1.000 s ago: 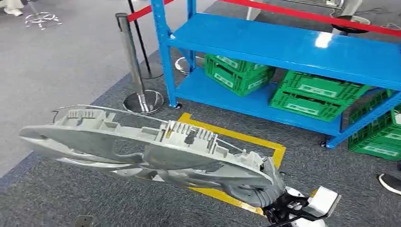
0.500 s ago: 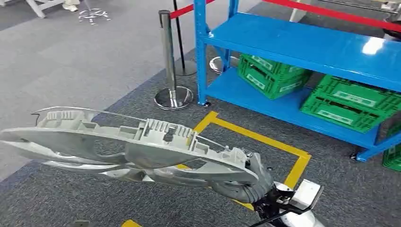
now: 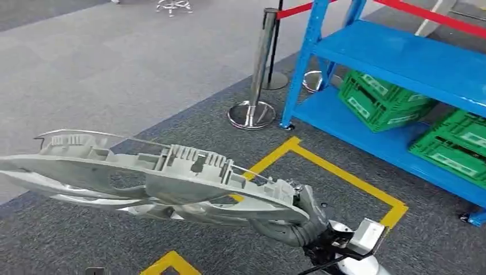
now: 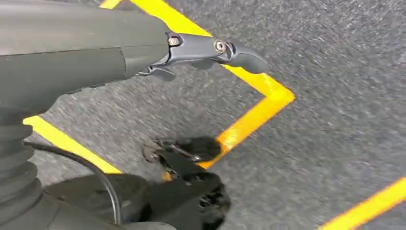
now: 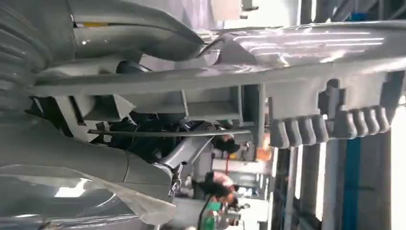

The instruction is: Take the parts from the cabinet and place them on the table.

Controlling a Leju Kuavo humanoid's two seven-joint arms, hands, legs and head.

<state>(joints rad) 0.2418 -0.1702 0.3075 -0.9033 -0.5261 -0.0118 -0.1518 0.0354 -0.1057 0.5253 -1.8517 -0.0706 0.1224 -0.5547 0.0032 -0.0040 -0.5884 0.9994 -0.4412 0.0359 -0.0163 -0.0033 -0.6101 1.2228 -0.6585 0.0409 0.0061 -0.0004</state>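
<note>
- One large grey moulded part (image 3: 166, 180) is carried across the lower left of the head view, its long body reaching from the left edge to the right hand (image 3: 298, 226) at lower centre, where the fingers are wrapped round its near end
- Against the two earlier head pictures, the whole scene has slid to the right: the blue cabinet (image 3: 395, 63) now sits at the upper right edge of the frame, the chrome stanchion (image 3: 255, 74) has passed to upper centre, and more plain grey carpet is seen at upper left; this is read as a turn of the camera, not a move of the things
- The part has kept nearly the same place in the frame throughout, so the grip is judged firm
- The left hand (image 4: 206, 50) is seen in its wrist view hanging over the yellow floor tape (image 4: 253, 110), holding nothing; whether its fingers are spread or curled cannot be told
- No bench is yet seen, so the carrying step is judged under way, with the placing not yet done
- Green crates (image 3: 390, 100) lie on the lower shelf of the cabinet
</note>
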